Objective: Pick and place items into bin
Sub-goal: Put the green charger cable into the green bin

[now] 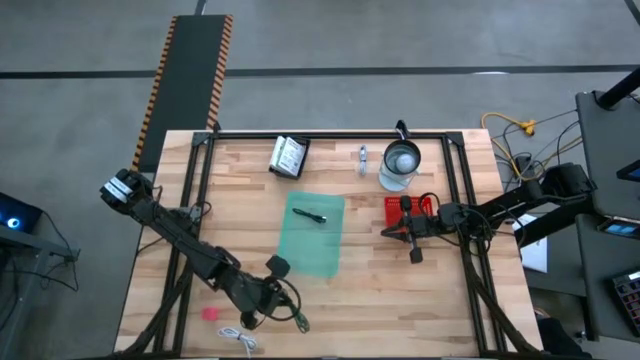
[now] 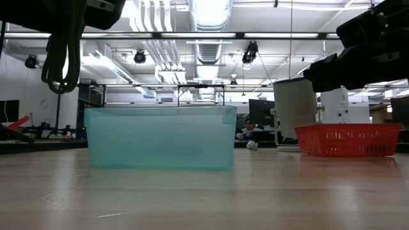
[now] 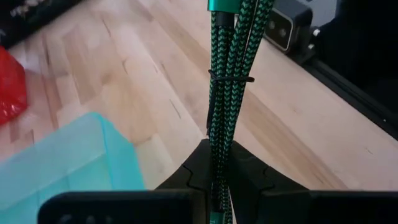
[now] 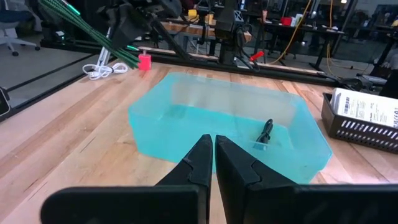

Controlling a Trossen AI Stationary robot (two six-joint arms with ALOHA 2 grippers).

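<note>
The left gripper [image 3: 221, 186] is clamped on a bundled green braided cable [image 3: 230, 74], lifted off the table near its front edge, just short of the teal bin [image 1: 318, 235]. The bundle looks light and floppy: tied by a thin band midway, it hangs in loops [image 2: 61, 57] and will probably swing, so pinching it near the tie seems sensible. A black item [image 4: 266, 132] already lies in the bin. The right gripper [image 4: 213, 163] waits closed beside the red basket [image 1: 392, 207].
</note>
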